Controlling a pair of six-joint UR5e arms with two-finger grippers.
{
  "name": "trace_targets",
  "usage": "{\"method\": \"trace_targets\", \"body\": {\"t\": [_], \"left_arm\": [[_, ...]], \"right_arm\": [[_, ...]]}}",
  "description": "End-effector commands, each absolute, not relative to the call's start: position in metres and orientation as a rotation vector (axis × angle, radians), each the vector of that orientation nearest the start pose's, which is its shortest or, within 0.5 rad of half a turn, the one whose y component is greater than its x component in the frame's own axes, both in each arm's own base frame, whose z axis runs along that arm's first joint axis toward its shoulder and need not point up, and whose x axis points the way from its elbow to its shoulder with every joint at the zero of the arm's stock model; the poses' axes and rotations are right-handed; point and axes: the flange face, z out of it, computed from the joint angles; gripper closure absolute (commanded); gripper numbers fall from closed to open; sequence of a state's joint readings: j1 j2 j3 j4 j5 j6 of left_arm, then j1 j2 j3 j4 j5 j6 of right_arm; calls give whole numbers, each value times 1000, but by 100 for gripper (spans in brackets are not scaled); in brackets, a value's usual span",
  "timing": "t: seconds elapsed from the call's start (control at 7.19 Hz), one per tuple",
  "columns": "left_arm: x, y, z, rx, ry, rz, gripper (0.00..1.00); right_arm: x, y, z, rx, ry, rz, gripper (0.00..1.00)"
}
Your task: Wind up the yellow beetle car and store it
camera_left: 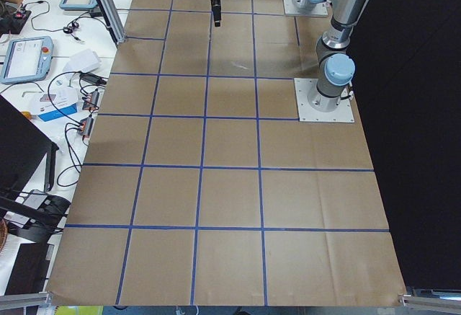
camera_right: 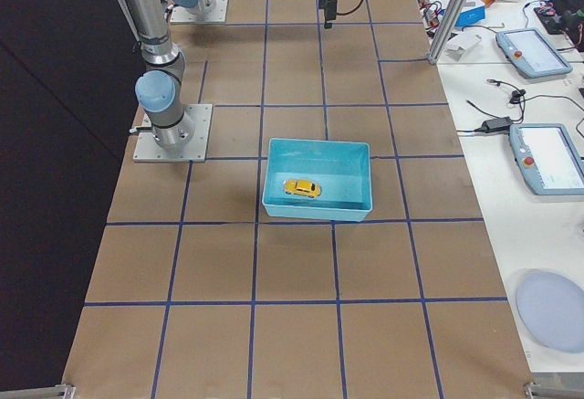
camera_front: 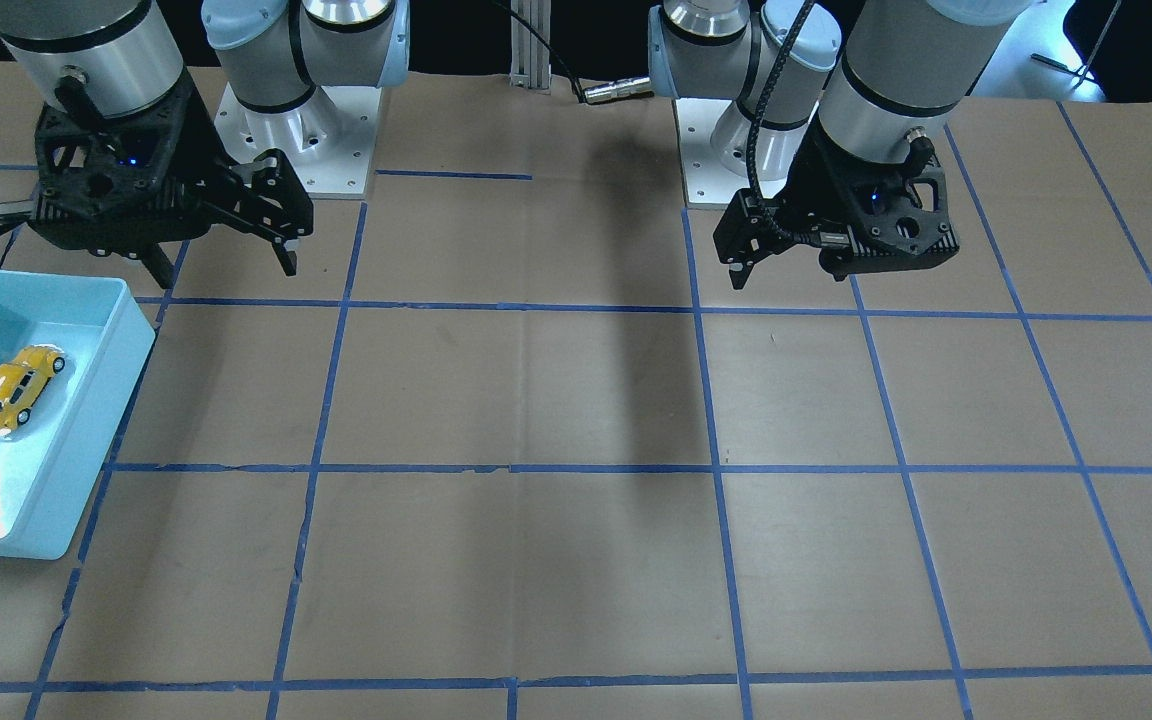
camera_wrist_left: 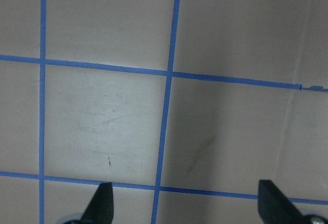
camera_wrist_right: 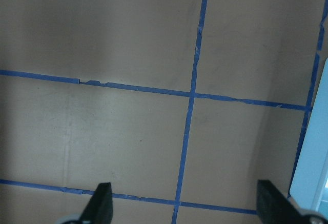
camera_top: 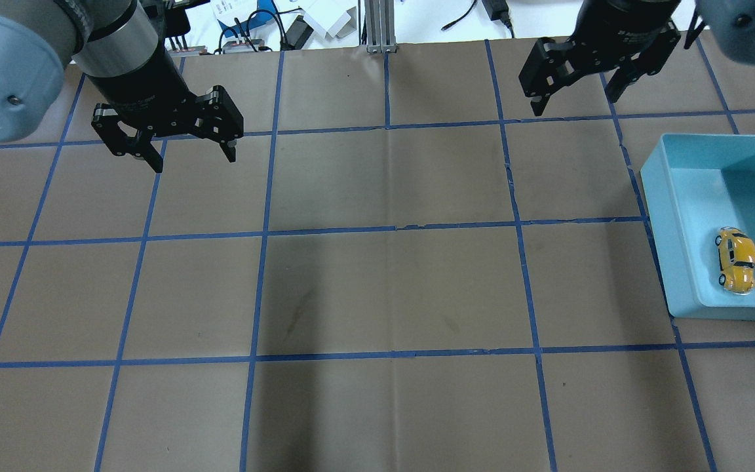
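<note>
**Beetle in the bin, both grippers spread wide**

The right gripper (camera_top: 575, 98) hangs raised over the table (camera_top: 377, 295) with its fingers splayed apart and nothing between them. The yellow beetle car (camera_top: 736, 259) is well apart from it, sitting on its wheels on the floor of the light blue bin (camera_top: 679, 216). The car sits closer to the bin's robot-side wall. The bin sits toward the table's right end, roughly midway between the robot's edge and the operators' edge. The right gripper is off the bin's inner side, not above it. Its wrist camera catches only a pale sliver of bin at the view's right edge, outside the gap between two black fingertips (camera_wrist_right: 100, 203).

There is room all around: brown paper crossed by blue tape lines (camera_top: 390, 229) runs bare from the robot's edge out to the operators' edge. A full row of squares lies between the bin and the right end.

Across the table, the left gripper (camera_top: 193, 158) hovers toward the left end, its fingers just as wide.

The overhead and front views both cut off the bin's outer side. The car is too small to make out any detail underneath.
</note>
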State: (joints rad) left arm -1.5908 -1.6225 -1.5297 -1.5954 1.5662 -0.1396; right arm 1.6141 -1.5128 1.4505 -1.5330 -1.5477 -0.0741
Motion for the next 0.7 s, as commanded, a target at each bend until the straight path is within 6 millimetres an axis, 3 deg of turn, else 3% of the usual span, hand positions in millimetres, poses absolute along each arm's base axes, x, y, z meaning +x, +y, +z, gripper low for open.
{"method": "trace_targets", "body": {"t": [0.0,0.56], "left_arm": [[-144,-508,480,-188,3137,53,0],[-143,-508,479,-185,3133,55,0]], "right_arm": [[160,-500,511,-72,3113,-13,0],[161,-499,510,-72,3118,-6,0]]}}
